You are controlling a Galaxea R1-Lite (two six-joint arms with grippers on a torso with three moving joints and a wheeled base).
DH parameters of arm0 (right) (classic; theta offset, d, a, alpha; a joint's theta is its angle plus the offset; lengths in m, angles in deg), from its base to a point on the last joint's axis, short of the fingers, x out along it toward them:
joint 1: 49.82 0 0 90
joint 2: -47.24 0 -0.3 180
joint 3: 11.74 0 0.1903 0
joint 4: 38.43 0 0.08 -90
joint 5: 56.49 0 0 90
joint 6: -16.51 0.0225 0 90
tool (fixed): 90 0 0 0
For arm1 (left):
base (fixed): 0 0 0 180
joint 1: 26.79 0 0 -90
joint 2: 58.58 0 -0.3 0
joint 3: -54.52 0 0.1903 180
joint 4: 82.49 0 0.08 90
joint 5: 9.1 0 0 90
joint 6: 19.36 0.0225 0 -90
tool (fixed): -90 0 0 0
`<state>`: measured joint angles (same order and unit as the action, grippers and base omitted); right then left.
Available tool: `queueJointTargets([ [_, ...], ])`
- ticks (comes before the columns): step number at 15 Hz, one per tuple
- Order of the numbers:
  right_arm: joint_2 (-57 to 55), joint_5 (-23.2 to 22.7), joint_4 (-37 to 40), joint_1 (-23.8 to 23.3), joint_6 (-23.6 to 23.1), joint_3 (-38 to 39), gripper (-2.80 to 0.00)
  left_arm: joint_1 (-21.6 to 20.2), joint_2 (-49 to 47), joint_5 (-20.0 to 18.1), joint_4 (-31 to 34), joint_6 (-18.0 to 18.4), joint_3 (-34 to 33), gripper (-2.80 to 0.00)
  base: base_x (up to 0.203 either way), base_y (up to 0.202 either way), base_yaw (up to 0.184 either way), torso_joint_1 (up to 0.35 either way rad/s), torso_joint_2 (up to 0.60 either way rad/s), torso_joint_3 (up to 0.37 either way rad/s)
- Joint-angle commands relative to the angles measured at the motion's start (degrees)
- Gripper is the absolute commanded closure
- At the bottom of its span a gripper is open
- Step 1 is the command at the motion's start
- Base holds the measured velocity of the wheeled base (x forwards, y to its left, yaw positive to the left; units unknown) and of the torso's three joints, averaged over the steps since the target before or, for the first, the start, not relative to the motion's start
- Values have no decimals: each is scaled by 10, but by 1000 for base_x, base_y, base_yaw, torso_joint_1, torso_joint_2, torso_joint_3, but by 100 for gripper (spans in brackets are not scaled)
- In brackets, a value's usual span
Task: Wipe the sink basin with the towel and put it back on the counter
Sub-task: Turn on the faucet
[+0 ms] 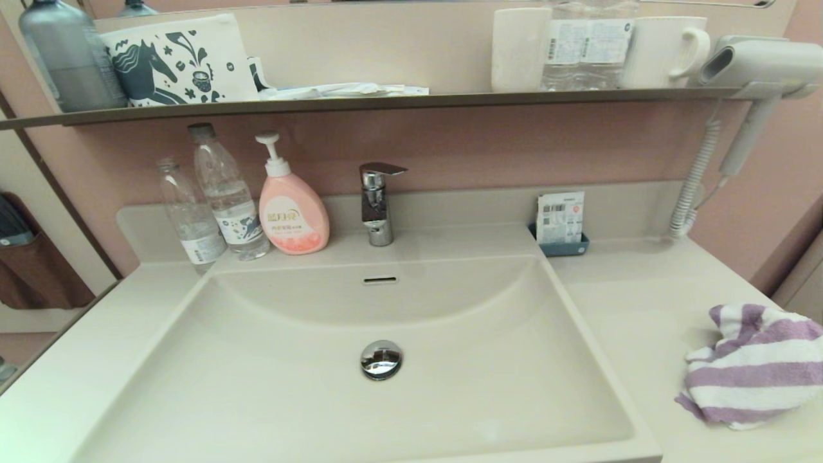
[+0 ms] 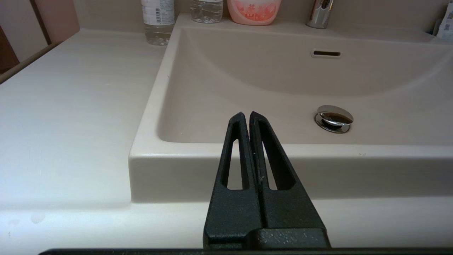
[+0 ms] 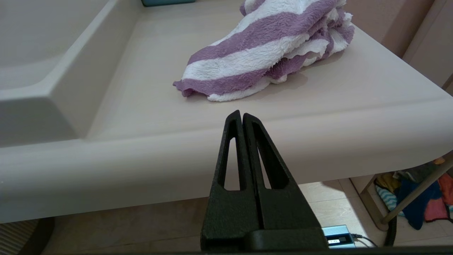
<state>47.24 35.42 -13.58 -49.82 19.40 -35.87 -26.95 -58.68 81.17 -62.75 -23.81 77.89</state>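
Note:
The purple-and-white striped towel [image 1: 752,366] lies crumpled on the cream counter [image 1: 636,308] to the right of the sink basin [image 1: 308,379]; it also shows in the right wrist view as the towel [image 3: 262,56]. My right gripper [image 3: 241,115] is shut and empty, held in front of the counter's front edge, a short way short of the towel. My left gripper [image 2: 246,115] is shut and empty, in front of the basin's front left rim. The chrome drain plug [image 1: 380,359] sits mid-basin, the overflow slot [image 1: 380,280] on the back wall. Neither gripper shows in the head view.
A chrome faucet [image 1: 377,202] stands behind the basin, with a pink soap pump bottle [image 1: 292,212] and two clear bottles [image 1: 212,199] at the back left. A small blue tray [image 1: 562,241] with a packet sits back right. A hair dryer [image 1: 752,71] hangs at the right wall.

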Motion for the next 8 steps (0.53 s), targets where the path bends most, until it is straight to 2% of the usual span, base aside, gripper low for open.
queueJointTargets([
  [1, 0, 0, 0, 0, 0, 1, 0, 0, -1, 0, -1, 0, 0, 0, 0, 0, 0, 0, 0, 0],
  [8, 0, 0, 0, 0, 0, 0, 0, 0, -1, 1, -1, 0, 0, 0, 0, 0, 0, 0, 0, 0],
])
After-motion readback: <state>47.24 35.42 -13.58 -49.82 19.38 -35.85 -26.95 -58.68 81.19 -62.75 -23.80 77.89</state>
